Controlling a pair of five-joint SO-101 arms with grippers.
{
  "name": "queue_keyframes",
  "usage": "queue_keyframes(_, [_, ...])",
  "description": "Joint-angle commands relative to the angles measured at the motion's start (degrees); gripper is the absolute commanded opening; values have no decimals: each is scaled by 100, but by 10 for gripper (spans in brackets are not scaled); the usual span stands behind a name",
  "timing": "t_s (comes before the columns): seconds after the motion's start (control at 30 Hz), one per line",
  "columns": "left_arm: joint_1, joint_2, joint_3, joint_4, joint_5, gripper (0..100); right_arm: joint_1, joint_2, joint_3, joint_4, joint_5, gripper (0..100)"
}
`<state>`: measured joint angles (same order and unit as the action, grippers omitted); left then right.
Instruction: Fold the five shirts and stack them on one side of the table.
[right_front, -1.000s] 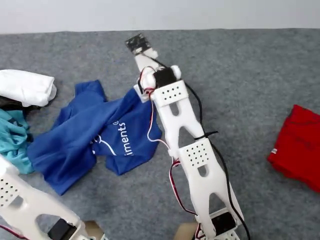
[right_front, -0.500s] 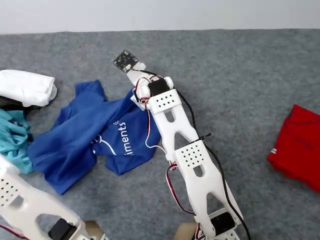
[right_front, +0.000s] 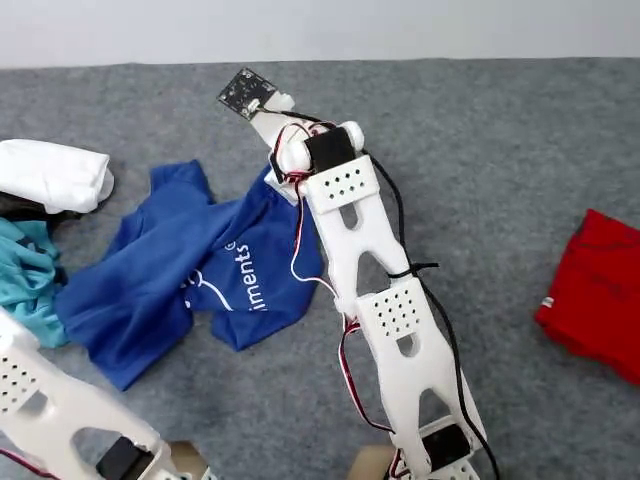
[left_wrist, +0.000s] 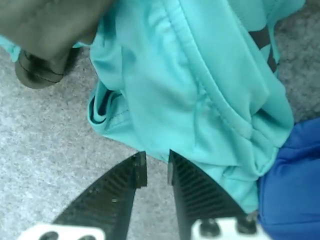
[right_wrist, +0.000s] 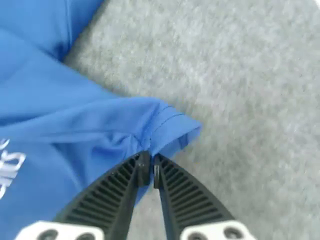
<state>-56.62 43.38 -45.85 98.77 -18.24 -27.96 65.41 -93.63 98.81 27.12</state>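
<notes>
A: The right arm's wrist had swung back to the right, lifting the blue shirt (right_front: 170, 270) by its edge.

B: And the step?

A: Probably spreading it flat (it lay crumpled, left of centre). The right gripper (right_wrist: 148, 167) was pinched on its hem and needed a steady outward drag. The left gripper (left_wrist: 153, 167) sat slightly apart beside the teal shirt (left_wrist: 200, 90).

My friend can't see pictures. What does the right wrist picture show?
The right gripper has its two black ribbed fingers pinched shut on a folded edge of the blue shirt. The shirt lies on the grey table, with bare grey surface beside it.
</notes>
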Motion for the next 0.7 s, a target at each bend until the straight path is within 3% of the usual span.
queue_keyframes(0.0, [97, -105, -22, -53, 105, 79, 40, -646, -246, 426, 26, 9])
queue_keyframes(0.3, [149, -114, -66, -44, 105, 79, 163, -1771, 510, 435, 53, 9])
queue_keyframes(0.67, [158, -114, -66, -44, 105, 79, 224, -4734, 5873, 400, 53, 9])
